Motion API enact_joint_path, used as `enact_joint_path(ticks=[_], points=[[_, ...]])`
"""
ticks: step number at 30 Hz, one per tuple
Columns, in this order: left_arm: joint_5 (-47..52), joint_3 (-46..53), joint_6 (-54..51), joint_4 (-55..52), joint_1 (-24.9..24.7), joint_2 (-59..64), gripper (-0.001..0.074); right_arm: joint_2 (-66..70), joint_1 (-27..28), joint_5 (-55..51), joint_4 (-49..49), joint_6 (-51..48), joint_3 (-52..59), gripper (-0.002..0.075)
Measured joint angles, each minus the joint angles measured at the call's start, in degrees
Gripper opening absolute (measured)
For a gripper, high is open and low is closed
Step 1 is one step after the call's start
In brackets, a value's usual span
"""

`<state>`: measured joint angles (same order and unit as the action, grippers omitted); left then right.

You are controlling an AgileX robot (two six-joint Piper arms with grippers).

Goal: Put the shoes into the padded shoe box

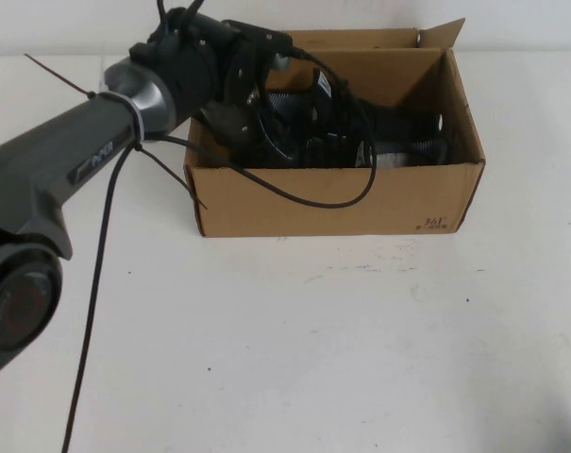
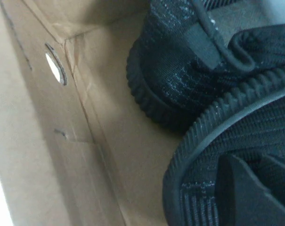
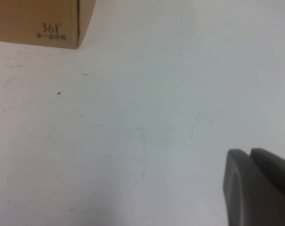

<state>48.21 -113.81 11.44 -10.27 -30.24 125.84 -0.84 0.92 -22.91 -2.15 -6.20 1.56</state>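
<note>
Because both shoes [image 1: 361, 132] already lie side by side inside the box [image 1: 332, 203] near the table's [image 1: 294, 340] far edge, the left gripper [image 2: 255, 188] reaches down at the box's left end, clamped on a shoe's heel. The right gripper [image 3: 255, 188] waits pinched together, empty, off the box's near right corner.

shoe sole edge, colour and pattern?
Black, ribbed, on the shoes in the box; clearest in left wrist view.

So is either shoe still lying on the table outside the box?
No: in the high view both black shoes lie inside the cardboard box, where the left claw reaches in, and none on the white table.
</note>
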Motion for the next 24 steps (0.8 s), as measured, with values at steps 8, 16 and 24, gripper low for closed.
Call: enact_joint_path(ticks=[8, 16, 24], points=[[-3.05, 0.00, -0.44, 0.00, 0.40, 1.92, 0.0085, 0.00, 0.00, 0.00, 0.00, 0.00, 0.00, -0.0008], [-4.14, -0.19, -0.44, -0.21, 0.69, 2.97, 0.0084, 0.00, 0.00, 0.00, 0.00, 0.00, 0.00, -0.0008], [-2.93, -0.43, -0.44, -0.10, 0.86, 1.65, 0.0084, 0.00, 0.00, 0.00, 0.00, 0.00, 0.00, -0.0008]])
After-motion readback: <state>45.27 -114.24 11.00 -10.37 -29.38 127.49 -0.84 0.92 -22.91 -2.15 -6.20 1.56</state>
